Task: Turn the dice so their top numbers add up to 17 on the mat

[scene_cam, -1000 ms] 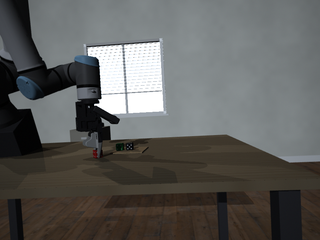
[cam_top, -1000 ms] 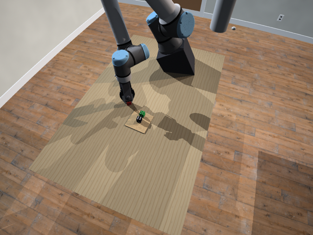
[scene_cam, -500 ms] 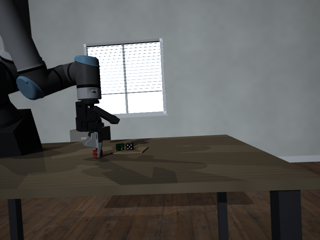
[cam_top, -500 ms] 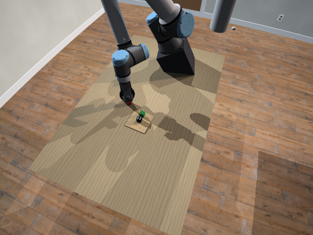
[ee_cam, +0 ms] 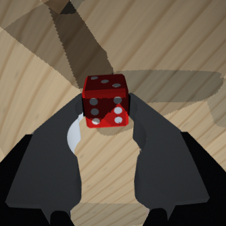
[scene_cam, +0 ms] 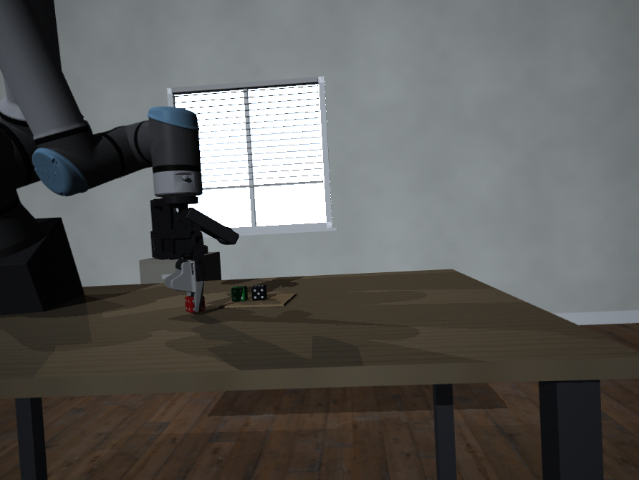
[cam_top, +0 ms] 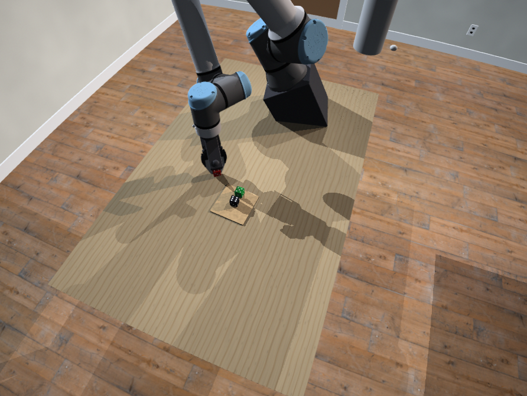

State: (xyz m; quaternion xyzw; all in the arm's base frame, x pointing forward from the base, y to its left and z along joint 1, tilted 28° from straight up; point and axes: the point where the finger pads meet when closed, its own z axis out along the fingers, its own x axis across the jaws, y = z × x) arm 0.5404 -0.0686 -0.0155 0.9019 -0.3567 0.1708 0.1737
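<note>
red die with pale pips between the fingers of the black-and-grey gripper, green and black dice with white pips nearby, striped tan desk beneath

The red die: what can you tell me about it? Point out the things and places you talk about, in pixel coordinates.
The red die (cam_top: 217, 172) (scene_cam: 190, 304) (ee_cam: 105, 113) is a glossy-looking cube with slightly rounded edges and pale dots; one visible face shows three, another six. The claw (cam_top: 217, 171) (scene_cam: 195, 302) (ee_cam: 105, 95) grips it from two sides, off the mat (cam_top: 238, 216) (scene_cam: 266, 304) (ee_cam: 59, 5). Whether it touches the table is unclear.
</note>
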